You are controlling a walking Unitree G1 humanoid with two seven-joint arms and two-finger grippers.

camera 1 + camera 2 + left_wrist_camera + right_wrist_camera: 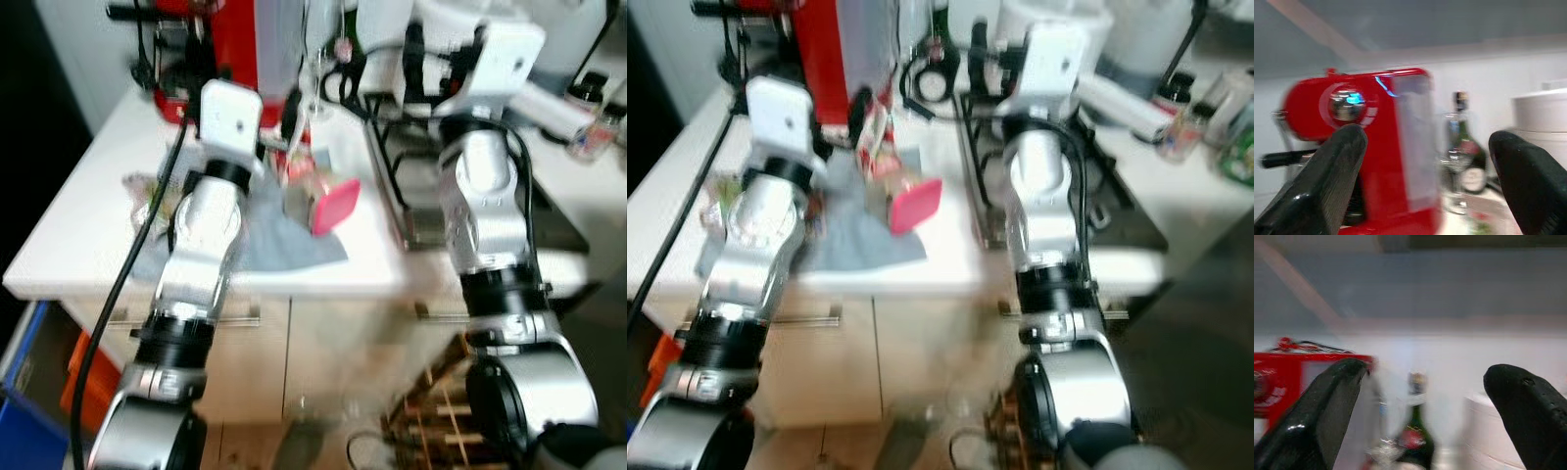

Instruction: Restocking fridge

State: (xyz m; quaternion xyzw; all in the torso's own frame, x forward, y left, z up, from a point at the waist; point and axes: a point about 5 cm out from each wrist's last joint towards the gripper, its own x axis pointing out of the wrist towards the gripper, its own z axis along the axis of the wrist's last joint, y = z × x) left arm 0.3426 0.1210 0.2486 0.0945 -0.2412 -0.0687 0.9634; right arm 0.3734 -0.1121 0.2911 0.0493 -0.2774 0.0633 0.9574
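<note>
Left wrist view: the left tool [1427, 181] is held wide open and empty before the red machine [1359, 147] and bottle [1465, 147]; the right tool [1425, 416] is likewise spread, empty; a pink pack [333, 206] lies mid-tabletop [88, 225] on grey cloth [284, 240]; motion should be steadied before reaching, since everything is blurred.

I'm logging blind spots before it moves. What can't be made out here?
- Items by the pink lid on the grey cloth: blurred, partly behind the left arm, head views.
- Bottle label: blurred, both wrist views.
- Counter's right end: cut off by the frame edge.
</note>
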